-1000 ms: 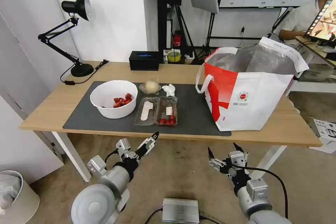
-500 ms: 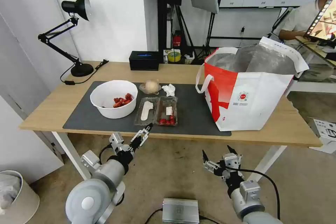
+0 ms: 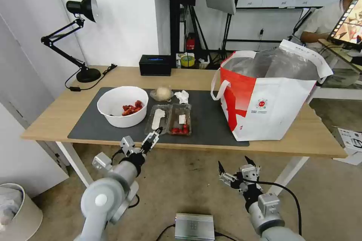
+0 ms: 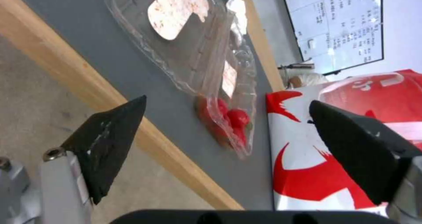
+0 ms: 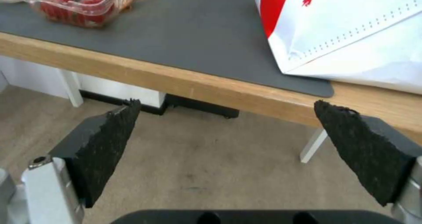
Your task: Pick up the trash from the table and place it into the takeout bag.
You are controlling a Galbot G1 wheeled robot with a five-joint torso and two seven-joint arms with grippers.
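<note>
Trash sits on the dark grey mat (image 3: 211, 120), left-centre of the tabletop (image 3: 56, 115). White bowl (image 3: 122, 111) with red scraps is leftmost. Just right of it is the clear clamshell box (image 3: 168, 119), lying opened flat, red bits in its near right corner. Behind the box you've got the beige ball in clear wrap (image 3: 162, 92) and, beside that, the crumpled white tissue (image 3: 182, 96).

Takeout bag (image 3: 269, 96) stands upright on the right part of the mat, well apart from the trash; mouth open, foil lining showing, white loop handle hanging on the side facing the trash.

Left pincer (image 3: 152, 140) is at the near tabletop edge, right in front of the clamshell box, fingers spread wide, holding nothing. In the left wrist view the box (image 4: 206, 62) and bag (image 4: 334, 141) lie between the two black fingertips (image 4: 112, 135), not touching them.

Right pincer (image 3: 236, 165) hangs over the floor in front of the tabletop, at about its height, also spread open and empty. Its wrist view shows the wooden edge (image 5: 184, 82), the mat (image 5: 197, 46) and the bag's lower corner (image 5: 351, 36).

Surface: light wood top, white legs. Black desk lamp (image 3: 73, 34) at the far left corner, black rectangular box (image 3: 155, 64) at the far edge. Room: white wall behind, tripod stands and a whiteboard beyond, white bin (image 3: 17, 212) on the floor at left, a grey metal unit (image 3: 194, 227) on the floor between your arms.
</note>
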